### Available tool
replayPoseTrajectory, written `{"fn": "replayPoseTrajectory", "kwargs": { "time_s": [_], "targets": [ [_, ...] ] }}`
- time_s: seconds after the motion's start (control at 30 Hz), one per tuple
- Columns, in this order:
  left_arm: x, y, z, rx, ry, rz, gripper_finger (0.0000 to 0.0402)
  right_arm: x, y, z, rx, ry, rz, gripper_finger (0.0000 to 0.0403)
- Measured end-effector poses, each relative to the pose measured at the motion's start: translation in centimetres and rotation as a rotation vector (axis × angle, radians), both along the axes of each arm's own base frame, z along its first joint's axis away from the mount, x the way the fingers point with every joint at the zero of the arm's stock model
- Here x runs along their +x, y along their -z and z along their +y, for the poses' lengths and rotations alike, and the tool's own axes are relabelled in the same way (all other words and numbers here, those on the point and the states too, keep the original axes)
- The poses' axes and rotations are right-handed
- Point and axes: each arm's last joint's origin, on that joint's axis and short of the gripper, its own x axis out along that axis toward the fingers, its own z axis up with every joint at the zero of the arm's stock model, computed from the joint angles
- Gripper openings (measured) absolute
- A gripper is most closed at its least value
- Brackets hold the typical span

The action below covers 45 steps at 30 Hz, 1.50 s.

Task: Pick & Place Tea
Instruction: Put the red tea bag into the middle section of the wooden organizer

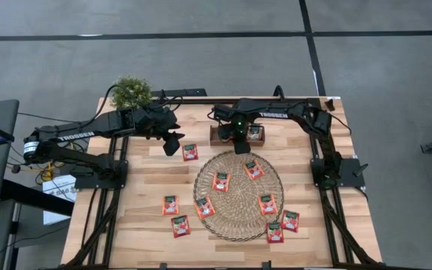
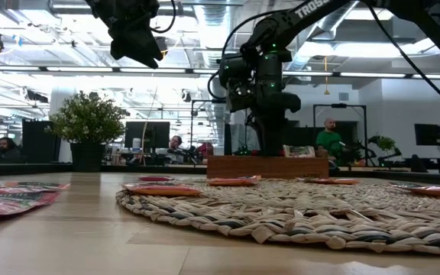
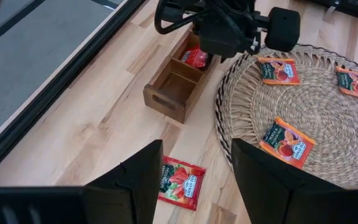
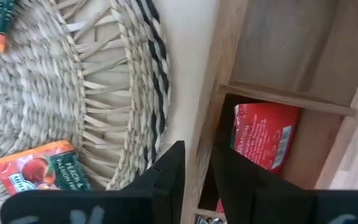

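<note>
Red-orange tea sachets lie flat about the scene: several on the round woven mat (image 1: 238,217), such as one (image 1: 221,181), and others on the bare table, such as one (image 1: 190,152) and one (image 1: 171,204). Two sachets lie in compartments of the small wooden tray (image 1: 220,135) at the mat's far edge. My right gripper (image 4: 197,149) points down at the tray's near wall, fingers a narrow gap apart, with nothing seen between them. My left gripper (image 3: 196,149) hangs open above the table, left of the tray. My right gripper comes down from above with one finger (image 4: 241,180) over the edge of a sachet in the tray and the other finger outside the tray's near wall (image 4: 213,112). I cannot tell whether either finger touches the sachet or the wall.
A potted plant (image 1: 131,91) stands at the table's far left corner. The tray's left compartment (image 3: 166,93) holds nothing. Bare wood shows between the mat and the table's left edge, around the loose sachets (image 1: 180,225). In the low view, people sit in the room beyond.
</note>
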Motion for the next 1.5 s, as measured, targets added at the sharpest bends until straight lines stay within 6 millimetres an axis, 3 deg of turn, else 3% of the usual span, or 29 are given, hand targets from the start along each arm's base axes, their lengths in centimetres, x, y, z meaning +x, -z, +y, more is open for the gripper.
{"fn": "replayPoseTrajectory", "kwargs": {
  "time_s": [0.23,0.5,0.73,1.03,1.27,1.5],
  "targets": [
    [0.0,0.0,0.0,-0.001,-0.001,0.0,0.0182,0.0,-0.1,-1.0,-0.061,0.023,-0.01,0.0075],
    [0.1,-0.1,0.0,0.0,-0.004,-0.018,0.0182,0.1,-1.6,-2.7,-0.13,0.043,-0.04,0.0075],
    [0.3,-0.3,0.1,0.006,-0.004,-0.043,0.0182,-0.3,-2.7,-5.4,-0.24,0.063,-0.073,0.0075],
    [0.3,-0.3,0.1,0.007,-0.004,-0.045,0.0182,-2.0,-3.0,-8.5,-0.242,0.173,-0.079,0.0075],
    [0.3,-0.3,0.1,0.007,-0.004,-0.046,0.0182,-2.0,-7.1,-7.2,-0.232,0.202,-0.092,0.0075],
    [0.2,-0.2,0.1,0.003,-0.005,-0.032,0.0182,-4.9,-12.7,-3.9,-0.158,0.209,-0.123,0.0075]
  ]
}}
